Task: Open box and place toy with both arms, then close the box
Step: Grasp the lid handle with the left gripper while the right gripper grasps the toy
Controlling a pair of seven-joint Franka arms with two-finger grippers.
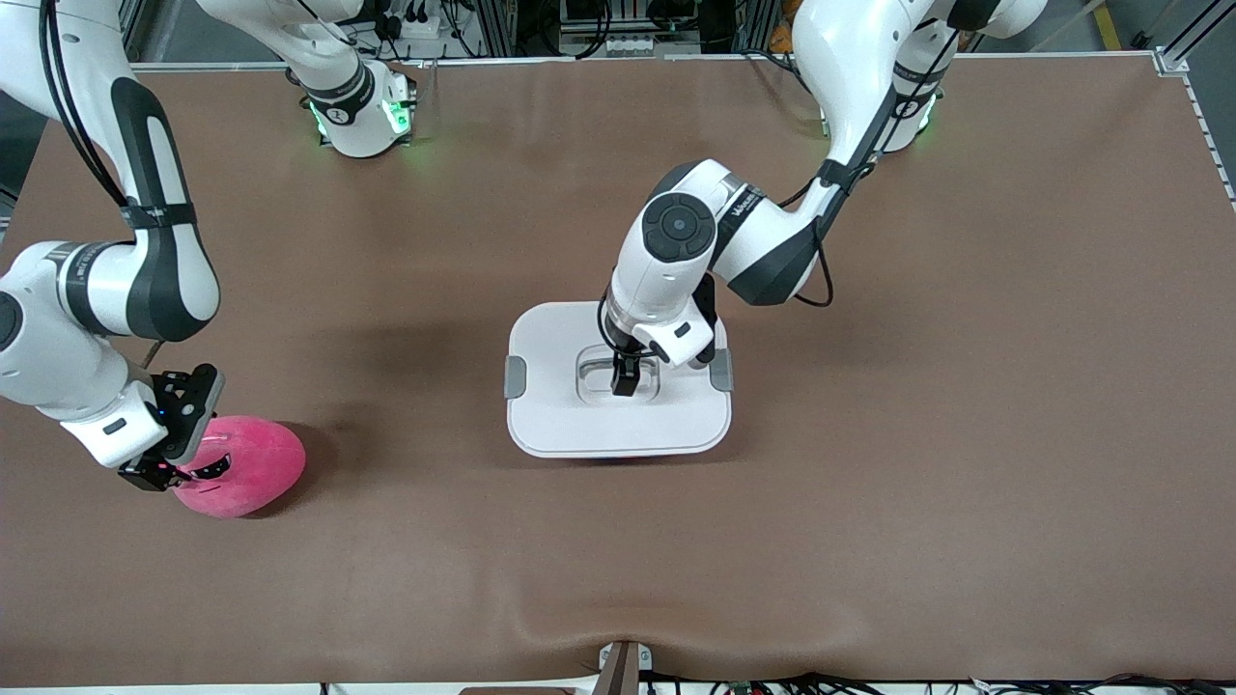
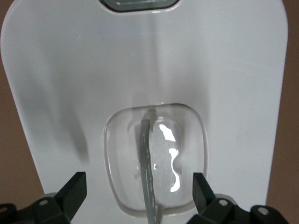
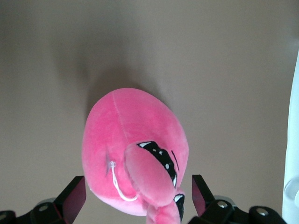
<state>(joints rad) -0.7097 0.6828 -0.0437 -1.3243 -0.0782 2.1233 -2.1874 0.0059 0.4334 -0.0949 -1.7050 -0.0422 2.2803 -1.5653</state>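
The box [image 1: 618,378] sits near the middle of the table [image 1: 966,386], its white lid [image 1: 579,415] still on and a grey clip [image 1: 516,376] showing at each short side; its long axis runs between the two arms' ends of the table. The left gripper [image 1: 624,378] is down over the recessed centre handle [image 2: 150,172]; in the left wrist view its jaws stand apart, one on either side of the recess, with the thin grey handle bar lying between them and running along the line of sight rather than across it; so the bar lies straight below and between the jaws, and a short descent and a squeeze look like all the lift needs.

The toy [image 1: 243,465] lies on the table close to the edge at the right arm's end, nearer to the front camera than the box and well apart from it. The right gripper [image 1: 185,454] is right at the toy; its jaws are spread, and in the right wrist view the pink body sits between them but mostly ahead of the tips, snout [image 3: 149,179] and dark eyes toward the camera. The right arm is plainly the nearer one for the toy, the left for the lid; the lid has to come off before the toy can go in.
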